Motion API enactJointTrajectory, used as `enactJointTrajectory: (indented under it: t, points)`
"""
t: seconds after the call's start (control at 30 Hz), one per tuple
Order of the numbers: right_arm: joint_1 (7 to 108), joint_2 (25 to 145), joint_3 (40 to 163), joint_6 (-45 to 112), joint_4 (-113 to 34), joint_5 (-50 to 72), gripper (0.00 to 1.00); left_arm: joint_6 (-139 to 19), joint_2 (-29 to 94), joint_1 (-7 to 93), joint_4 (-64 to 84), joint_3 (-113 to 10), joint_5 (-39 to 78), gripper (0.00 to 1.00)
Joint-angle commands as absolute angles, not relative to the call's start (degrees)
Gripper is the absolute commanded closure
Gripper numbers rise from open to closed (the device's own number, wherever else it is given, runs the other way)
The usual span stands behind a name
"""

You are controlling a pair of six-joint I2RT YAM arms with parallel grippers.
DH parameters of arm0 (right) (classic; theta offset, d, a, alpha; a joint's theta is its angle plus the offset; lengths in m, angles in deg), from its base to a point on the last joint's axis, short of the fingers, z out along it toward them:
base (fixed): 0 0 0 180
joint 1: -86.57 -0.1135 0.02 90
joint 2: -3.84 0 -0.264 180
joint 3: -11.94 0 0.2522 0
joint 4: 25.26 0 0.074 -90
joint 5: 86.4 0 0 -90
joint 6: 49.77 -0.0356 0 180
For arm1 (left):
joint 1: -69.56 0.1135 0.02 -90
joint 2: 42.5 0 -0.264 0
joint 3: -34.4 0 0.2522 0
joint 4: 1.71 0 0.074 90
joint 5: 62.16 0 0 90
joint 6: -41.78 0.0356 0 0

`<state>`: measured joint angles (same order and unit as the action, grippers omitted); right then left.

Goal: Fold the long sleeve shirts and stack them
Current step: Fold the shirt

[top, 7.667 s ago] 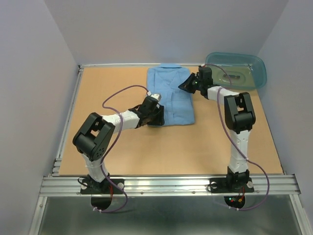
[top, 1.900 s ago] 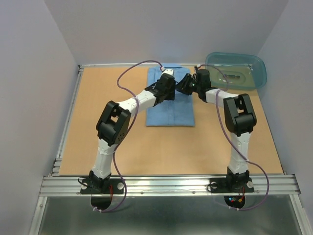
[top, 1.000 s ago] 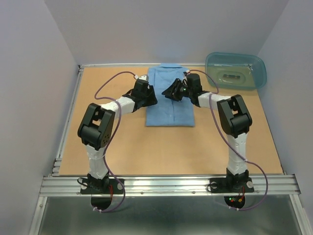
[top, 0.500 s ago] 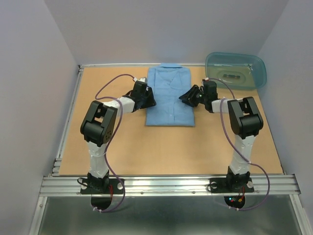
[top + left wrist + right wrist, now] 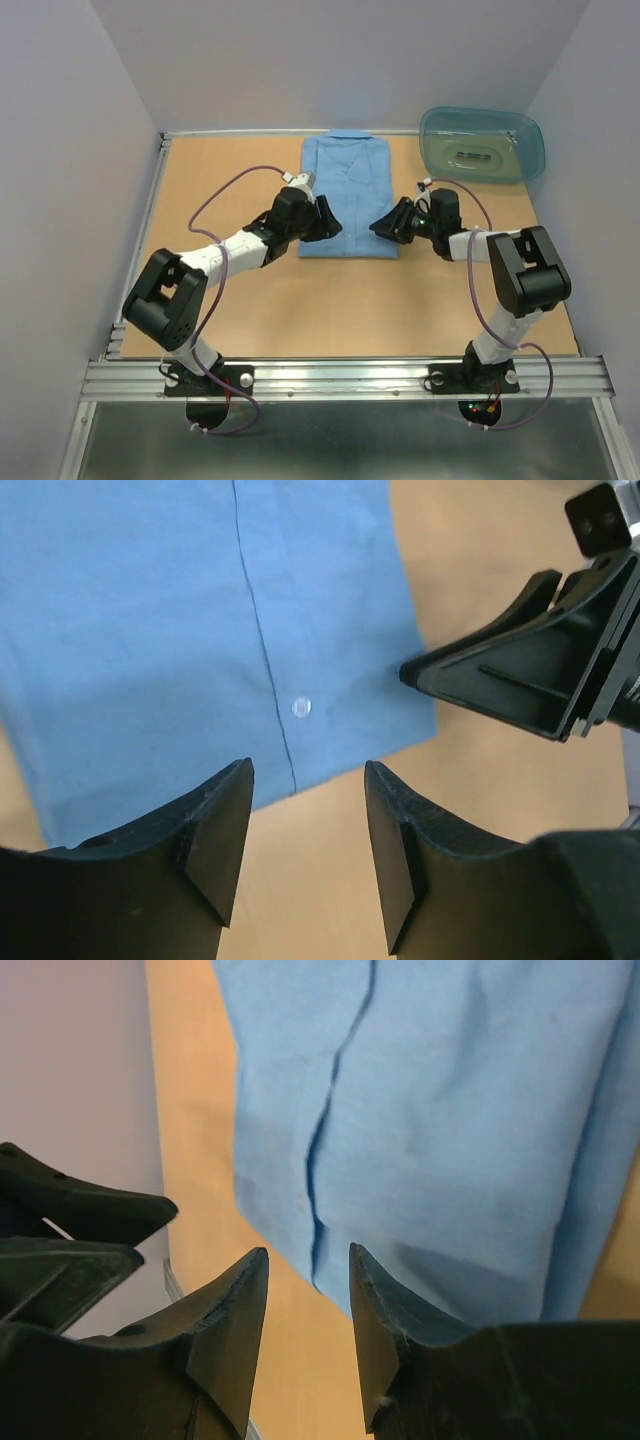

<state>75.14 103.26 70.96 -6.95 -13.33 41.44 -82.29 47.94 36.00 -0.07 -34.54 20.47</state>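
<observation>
A light blue long sleeve shirt (image 5: 348,190) lies folded into a neat rectangle at the back middle of the table, collar towards the far edge. My left gripper (image 5: 328,221) hovers over its near left corner, open and holding nothing. In the left wrist view the shirt (image 5: 180,620) fills the upper part, with its button placket and near hem just beyond the left gripper (image 5: 305,855). My right gripper (image 5: 382,226) stands open at the near right corner. In the right wrist view the shirt (image 5: 450,1110) lies beyond the empty right gripper (image 5: 305,1305).
A translucent teal plastic tub (image 5: 481,144) sits at the back right corner, apart from the shirt. The two grippers face each other closely across the shirt's near edge; the right one (image 5: 530,675) shows in the left wrist view. Bare brown table (image 5: 340,310) lies in front.
The right gripper has moved along the shirt's right side towards its near edge and the left one has risen. The shirt has stayed folded in place. The left stays open and the right has opened.
</observation>
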Motion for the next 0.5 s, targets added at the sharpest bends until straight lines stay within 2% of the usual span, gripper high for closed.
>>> enactJointTrajectory:
  t: [0.0,0.23,0.47]
  points:
    - [74.44,105.44,66.32,-6.88,-4.49,43.85,0.56,-87.33,50.92,35.28,-7.96,-27.02,18.79,0.43]
    - [74.52,107.9,59.81,-4.16,-2.64,37.87,0.56,-88.47,54.8,37.65,-7.55,-24.9,20.28,0.47]
    - [74.44,103.17,55.41,-5.48,-6.21,34.71,0.56,-90.06,51.55,40.11,-5.35,-20.5,20.98,0.48]
